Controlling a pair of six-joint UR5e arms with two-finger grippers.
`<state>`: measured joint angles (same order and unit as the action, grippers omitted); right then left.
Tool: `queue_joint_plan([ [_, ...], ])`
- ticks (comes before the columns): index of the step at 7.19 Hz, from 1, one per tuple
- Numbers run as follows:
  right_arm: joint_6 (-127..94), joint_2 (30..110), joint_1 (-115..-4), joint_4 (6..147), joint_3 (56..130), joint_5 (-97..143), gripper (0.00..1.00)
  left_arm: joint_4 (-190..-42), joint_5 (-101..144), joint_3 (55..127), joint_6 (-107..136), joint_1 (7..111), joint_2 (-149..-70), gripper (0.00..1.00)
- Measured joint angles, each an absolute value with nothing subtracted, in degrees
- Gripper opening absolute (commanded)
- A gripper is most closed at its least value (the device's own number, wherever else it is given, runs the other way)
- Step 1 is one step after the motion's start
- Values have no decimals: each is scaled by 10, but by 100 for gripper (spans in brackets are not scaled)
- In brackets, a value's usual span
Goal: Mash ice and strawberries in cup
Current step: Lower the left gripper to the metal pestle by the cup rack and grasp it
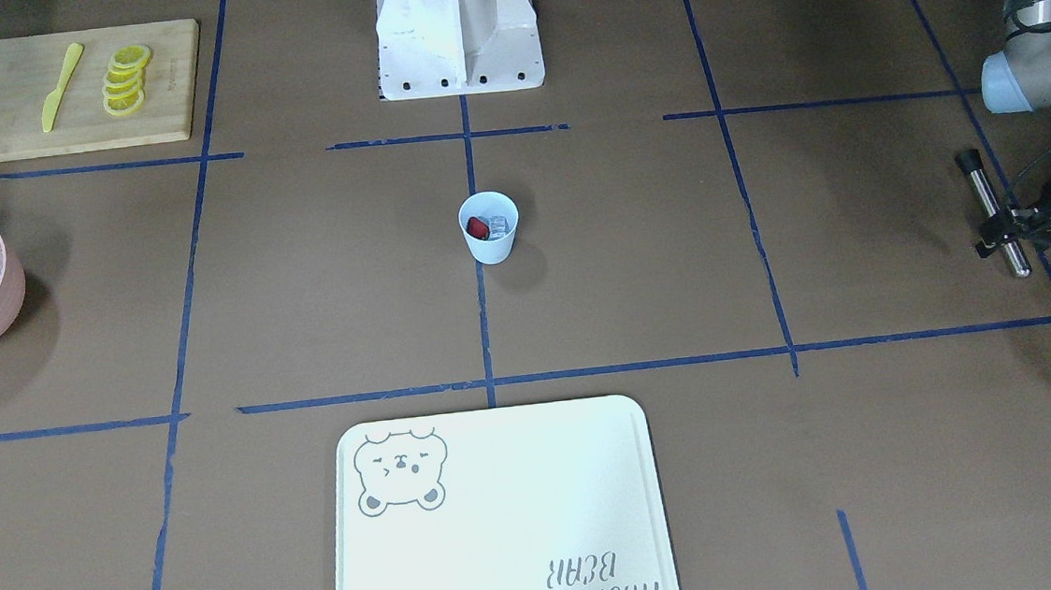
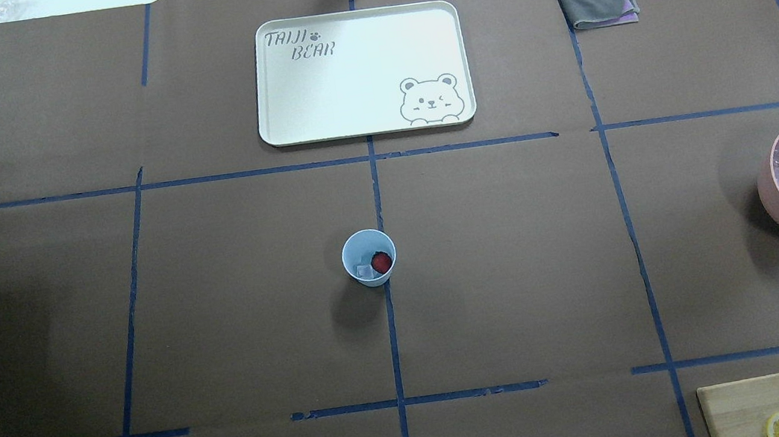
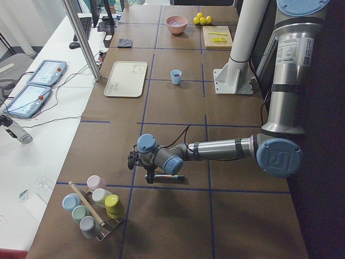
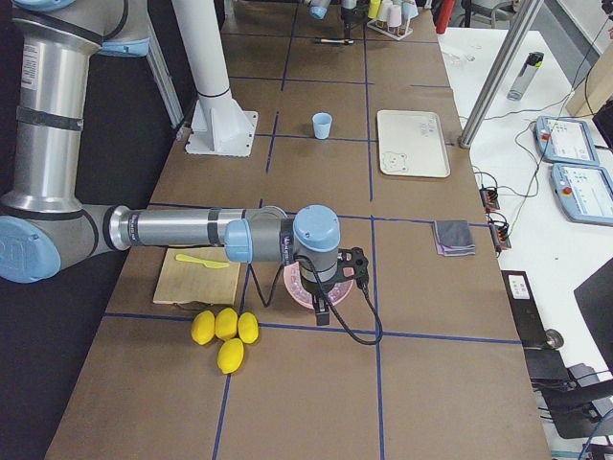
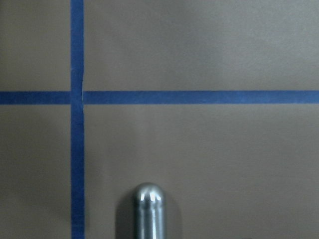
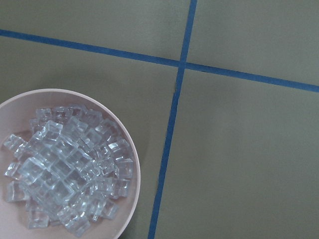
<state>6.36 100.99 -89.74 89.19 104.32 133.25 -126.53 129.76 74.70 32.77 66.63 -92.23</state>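
The small pale-blue plastic cup (image 2: 369,257) stands alone at the middle of the brown paper-covered table (image 2: 221,308), with bare surface on all sides. Well apart lie the white rectangular bear-print tray (image 2: 356,80) by the far edge, the round pink plastic bowl (image 2: 769,189) at the right edge, and the pale wooden cutting board (image 2: 745,405) in the near right corner. At the left edge the left gripper (image 1: 1001,237) hovers open over a slim steel rod (image 1: 987,202).

Silver-grey left arm (image 3: 215,148) and right arm (image 4: 172,230) carry pale-blue joint caps (image 3: 278,158), a looping black cable (image 4: 379,321), a black left gripper (image 1: 1001,232) and a white, screw-studded pedestal (image 1: 458,28).
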Motion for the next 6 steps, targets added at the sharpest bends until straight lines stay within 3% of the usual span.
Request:
queue_joint_plan([
  [2, 63, 1010, -897, 891, 1043, 1332, 100, -1266, 1297, 740, 326, 666, -922, 65],
  [4, 63, 1009, -897, 892, 1043, 1332, 100, -1265, 1297, 738, 327, 666, -923, 61],
  [5, 63, 1009, -897, 892, 1043, 1332, 100, -1265, 1297, 738, 327, 666, -923, 36],
  [6, 63, 1009, -897, 892, 1043, 1332, 100, -1265, 1297, 737, 326, 666, -923, 4],
])
